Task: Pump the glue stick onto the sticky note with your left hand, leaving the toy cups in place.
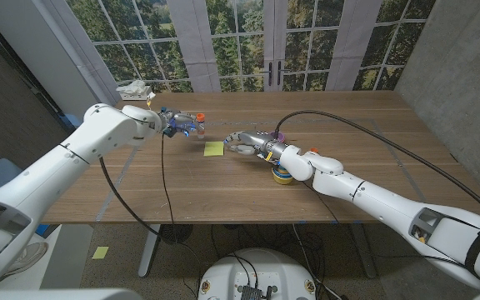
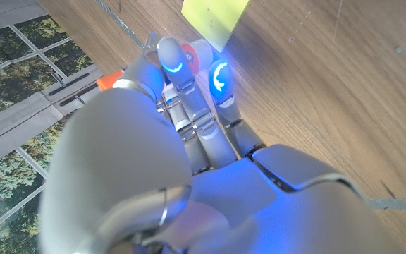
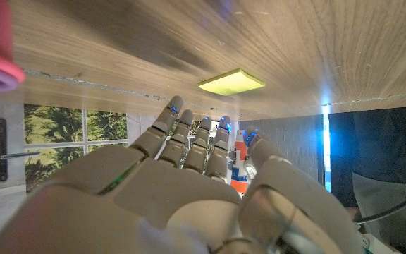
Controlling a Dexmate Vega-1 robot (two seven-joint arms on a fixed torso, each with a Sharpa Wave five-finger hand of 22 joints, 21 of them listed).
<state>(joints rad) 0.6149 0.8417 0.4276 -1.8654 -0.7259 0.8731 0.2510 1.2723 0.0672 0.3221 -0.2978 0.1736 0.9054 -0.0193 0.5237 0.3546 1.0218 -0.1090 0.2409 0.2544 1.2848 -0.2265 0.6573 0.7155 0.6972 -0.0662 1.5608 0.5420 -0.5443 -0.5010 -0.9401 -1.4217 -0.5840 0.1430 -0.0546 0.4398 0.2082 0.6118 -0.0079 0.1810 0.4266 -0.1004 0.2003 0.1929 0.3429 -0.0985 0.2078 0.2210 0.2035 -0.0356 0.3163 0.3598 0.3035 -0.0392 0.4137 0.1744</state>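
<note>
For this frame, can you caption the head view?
Left hand holds the glue stick beside the sticky note; right hand waits nearby.
</note>
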